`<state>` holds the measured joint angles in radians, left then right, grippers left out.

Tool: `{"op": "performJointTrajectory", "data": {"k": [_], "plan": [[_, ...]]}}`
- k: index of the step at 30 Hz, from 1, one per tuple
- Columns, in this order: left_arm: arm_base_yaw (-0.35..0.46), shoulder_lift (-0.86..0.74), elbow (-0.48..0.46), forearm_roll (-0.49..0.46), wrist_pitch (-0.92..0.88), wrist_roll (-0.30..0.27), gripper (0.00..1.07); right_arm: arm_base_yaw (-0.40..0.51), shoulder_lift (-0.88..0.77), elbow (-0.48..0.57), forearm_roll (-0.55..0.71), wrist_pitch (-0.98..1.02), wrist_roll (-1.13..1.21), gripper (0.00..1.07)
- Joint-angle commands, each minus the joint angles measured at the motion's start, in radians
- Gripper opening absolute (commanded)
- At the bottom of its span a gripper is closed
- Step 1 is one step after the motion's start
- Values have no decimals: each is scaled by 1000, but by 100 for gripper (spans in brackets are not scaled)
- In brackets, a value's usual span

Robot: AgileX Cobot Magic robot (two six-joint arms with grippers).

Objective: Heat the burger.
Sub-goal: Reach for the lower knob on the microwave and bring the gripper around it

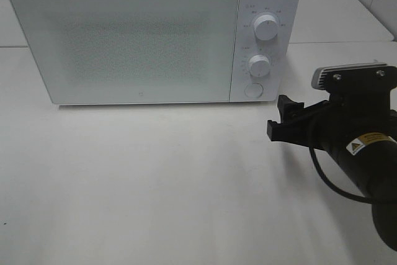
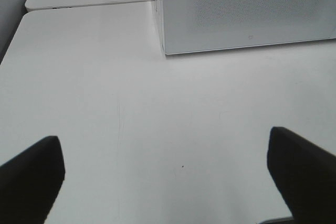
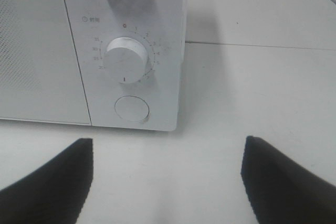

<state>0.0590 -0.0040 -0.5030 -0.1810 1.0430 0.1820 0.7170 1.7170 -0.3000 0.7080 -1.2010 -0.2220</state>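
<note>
Two grippers are in view, each with its jaws apart and nothing between them: the left gripper (image 2: 164, 148) hangs over the white table (image 2: 105, 103) in front of the microwave (image 2: 247, 9), and the right gripper (image 1: 278, 116) faces the lower dial (image 1: 259, 64) and round button (image 1: 253, 90). The microwave door (image 1: 124, 41) is closed. No view shows the burger, so its position cannot be told.

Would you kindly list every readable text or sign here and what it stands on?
"0": on the microwave panel, above the lower dial; remaining scale numbers too blurred.
Caption beside it: unreadable.
Yellow warning sticker on the right arm: triangle sign, text too small.
Door logo: too small.
</note>
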Motion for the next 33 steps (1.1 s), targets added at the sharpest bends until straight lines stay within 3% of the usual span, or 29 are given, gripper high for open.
{"op": "performJointTrajectory", "data": {"k": [1,26,33], "plan": [[-1,-21,2,-8,-1,-6,100,19,14,-37,15,-157,-55,75],[-1,-21,2,-8,-1,-6,100,14,239,-354,36,-157,-43,75],[-1,-21,2,-7,-1,-6,100,-48,307,-431,4,-156,-42,75]]}}
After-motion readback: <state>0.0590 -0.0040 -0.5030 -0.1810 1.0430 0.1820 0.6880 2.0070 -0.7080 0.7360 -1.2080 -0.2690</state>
